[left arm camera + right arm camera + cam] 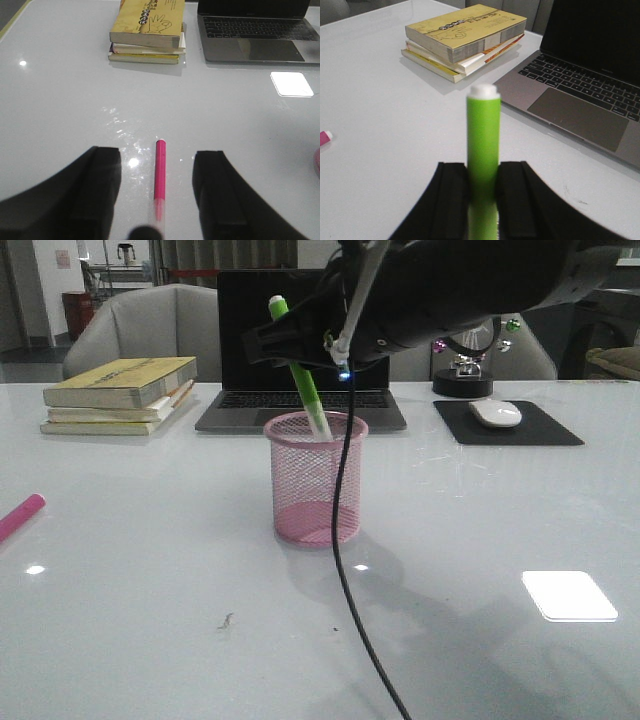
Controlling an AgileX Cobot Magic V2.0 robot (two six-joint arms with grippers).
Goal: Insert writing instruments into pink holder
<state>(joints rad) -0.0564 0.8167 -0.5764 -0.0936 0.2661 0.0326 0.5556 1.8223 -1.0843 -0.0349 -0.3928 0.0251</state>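
Observation:
The pink holder (315, 480) stands upright mid-table in the front view. My right gripper (292, 346) hangs over its rim, shut on the lime green marker (309, 392), which tilts with its pale lower end inside the cup. In the right wrist view the fingers (455, 195) press the green marker (483, 125) from both sides at my right gripper (483, 172). The magenta pink marker (20, 517) lies flat at the table's far left. My left gripper (157, 154) hovers open above it, with the pink marker (160, 172) lying lengthwise between the spread fingers and touching neither.
A stack of yellow books (120, 395) lies back left. An open laptop (300, 405) sits right behind the cup. A white mouse (495, 413) rests on a black pad back right. A black cable (350, 570) hangs from the right arm in front of the cup.

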